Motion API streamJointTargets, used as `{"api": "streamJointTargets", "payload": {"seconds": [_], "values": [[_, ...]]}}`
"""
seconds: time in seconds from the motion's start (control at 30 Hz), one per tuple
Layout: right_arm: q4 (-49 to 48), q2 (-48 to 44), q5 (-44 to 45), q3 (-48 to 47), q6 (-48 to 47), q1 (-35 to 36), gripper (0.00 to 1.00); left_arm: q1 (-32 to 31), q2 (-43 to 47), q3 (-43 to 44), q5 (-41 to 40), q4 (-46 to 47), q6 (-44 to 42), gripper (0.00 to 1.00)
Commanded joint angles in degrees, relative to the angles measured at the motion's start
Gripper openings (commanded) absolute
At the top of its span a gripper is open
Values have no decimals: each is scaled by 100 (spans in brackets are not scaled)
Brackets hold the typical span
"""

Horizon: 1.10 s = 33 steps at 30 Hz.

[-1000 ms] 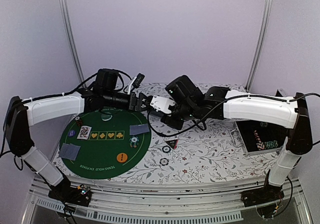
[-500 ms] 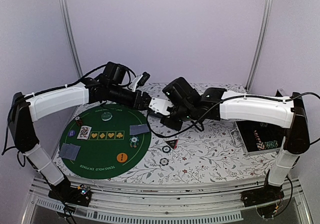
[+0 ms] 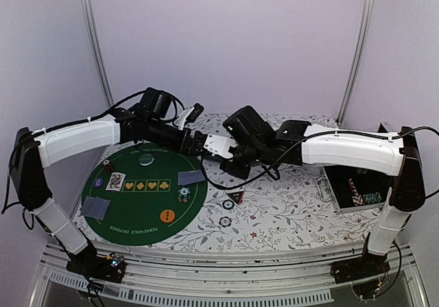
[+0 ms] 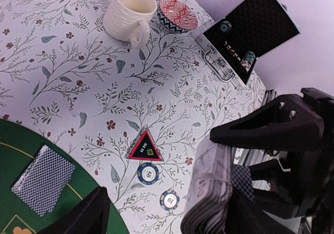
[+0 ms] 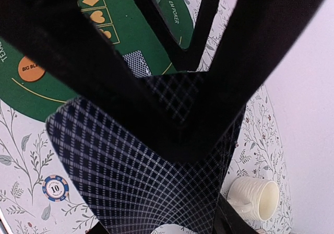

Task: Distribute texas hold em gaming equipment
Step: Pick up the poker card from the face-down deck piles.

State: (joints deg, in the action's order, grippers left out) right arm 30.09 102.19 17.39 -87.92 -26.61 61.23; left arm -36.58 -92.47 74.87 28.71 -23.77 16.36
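Observation:
My right gripper (image 3: 232, 149) is shut on a deck of grey-blue-backed playing cards (image 3: 219, 144), held up over the table's middle. The deck's back (image 5: 141, 182) fills the right wrist view. My left gripper (image 3: 195, 142) meets it from the left with jaws wide open, and the deck's edge (image 4: 214, 192) lies against its right finger. On the green mat (image 3: 137, 204) are two face-down cards (image 3: 192, 177) (image 3: 95, 207), a face-up card (image 3: 115, 181), a chip (image 3: 184, 195), an orange button (image 3: 167, 216) and a clear disc (image 3: 145, 160). The triangular marker (image 4: 145, 147) and two chips (image 4: 148, 173) (image 4: 169, 199) lie on the cloth.
An open metal case (image 3: 357, 190) holding chips sits at the right edge. A cream mug (image 4: 130, 14) and a red-patterned dish (image 4: 177, 13) stand at the back. The two arms nearly touch above the table's centre.
The left arm tilted its gripper a little, keeping it beside the deck. The right arm with the deck stayed almost still.

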Motion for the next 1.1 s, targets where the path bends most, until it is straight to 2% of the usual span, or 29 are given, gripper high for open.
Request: {"api": "streamJointTargets", "payload": {"seconds": [0.0, 0.17, 0.3, 0.43, 0.7, 0.87, 1.07], "values": [[-137, -42, 28, -190, 24, 36, 46, -11, 9, -139, 461, 444, 174, 78], [-117, -44, 41, -182, 47, 33, 45, -96, -198, 23, 175, 159, 38, 78], [-124, -83, 108, -128, 51, 38, 45, -104, -392, 414, -435, -819, -368, 71], [-149, -123, 137, -51, 42, 29, 45, -42, -264, 433, -849, -1227, -572, 66], [-161, -130, 167, -24, 42, 13, 45, 54, -25, 394, -826, -1291, -564, 65], [-161, -129, 169, -15, 42, 11, 45, 73, 64, 431, -701, -1288, -556, 68], [-161, -129, 168, -15, 50, 2, 45, 179, 271, 378, -66, -1042, -400, 73]]}}
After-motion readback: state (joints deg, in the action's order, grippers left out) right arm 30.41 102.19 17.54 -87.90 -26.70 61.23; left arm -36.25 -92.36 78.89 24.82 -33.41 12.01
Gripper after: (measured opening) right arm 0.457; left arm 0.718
